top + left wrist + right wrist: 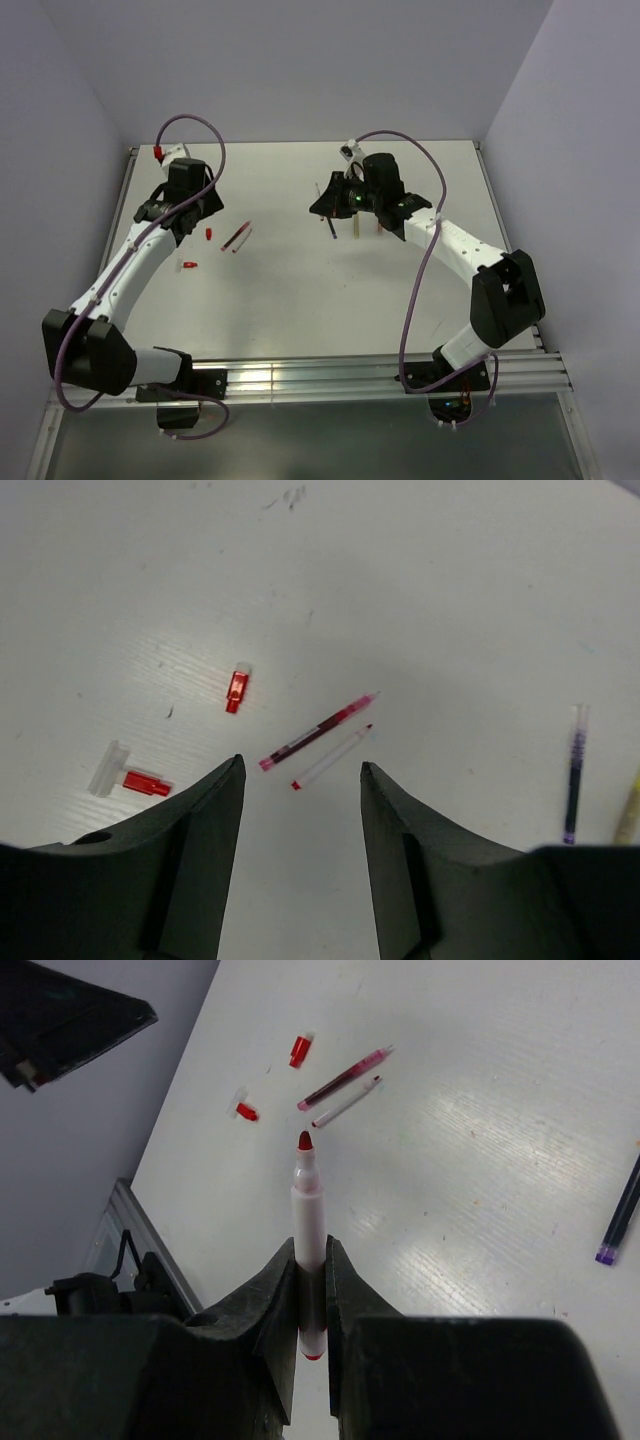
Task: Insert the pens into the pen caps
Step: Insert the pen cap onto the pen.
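Right gripper [310,1260] is clamped tight on a white-barrelled pen with a red felt tip [307,1205], which juts straight ahead from between its fingers, uncapped. Left gripper [302,768] hangs with its jaws wide apart and nothing between them. Just ahead of it lie a thin clear pen with a red end [335,753] and, alongside, a dark red translucent pen [320,730]. Ahead and to its left a short red cap [146,782] sits against a pale clear cap [104,768]; farther on is a red cap with a white end [237,690]. Well off to its right lie a dark purple pen [574,780] and a yellowish pen [630,810] at the edge of view. That counts five pens and three caps, though more may hide under the right arm. I judge one pen is picked and lacks its cap. Next, the open gripper should lower onto a red cap, grip it, and present its mouth squarely to the tip
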`<state>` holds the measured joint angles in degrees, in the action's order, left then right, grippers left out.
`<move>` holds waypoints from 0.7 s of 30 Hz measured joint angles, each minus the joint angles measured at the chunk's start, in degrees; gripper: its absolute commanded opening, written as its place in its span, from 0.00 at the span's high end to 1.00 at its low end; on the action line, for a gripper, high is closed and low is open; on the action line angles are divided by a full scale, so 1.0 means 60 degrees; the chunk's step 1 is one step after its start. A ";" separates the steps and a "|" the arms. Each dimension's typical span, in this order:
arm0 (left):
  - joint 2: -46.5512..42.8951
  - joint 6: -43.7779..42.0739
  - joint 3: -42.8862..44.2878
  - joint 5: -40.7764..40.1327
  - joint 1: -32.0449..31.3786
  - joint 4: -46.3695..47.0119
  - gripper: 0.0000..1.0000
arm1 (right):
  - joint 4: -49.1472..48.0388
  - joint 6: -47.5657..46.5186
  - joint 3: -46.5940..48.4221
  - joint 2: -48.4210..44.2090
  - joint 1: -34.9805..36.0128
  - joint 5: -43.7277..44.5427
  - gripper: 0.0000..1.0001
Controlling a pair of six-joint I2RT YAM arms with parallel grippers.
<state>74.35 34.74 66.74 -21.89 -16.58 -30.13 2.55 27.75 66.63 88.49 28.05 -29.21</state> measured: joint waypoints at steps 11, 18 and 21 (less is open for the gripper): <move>0.2025 -0.1147 0.0098 0.0958 0.1071 -0.0055 0.47 | -0.0004 0.0051 -0.0091 0.0000 -0.0044 -0.0251 1.00; 0.3217 -0.1530 0.0357 0.1089 0.1209 -0.0106 0.48 | 0.0000 0.0051 -0.0109 0.0000 -0.0058 -0.0317 1.00; 0.3585 -0.1679 0.0481 0.1166 0.1337 -0.0106 0.49 | 0.0000 0.0055 -0.0109 0.0000 -0.0062 -0.0321 1.00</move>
<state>95.85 24.67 69.63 -14.90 -8.56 -30.76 2.55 28.08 65.98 88.49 27.68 -31.14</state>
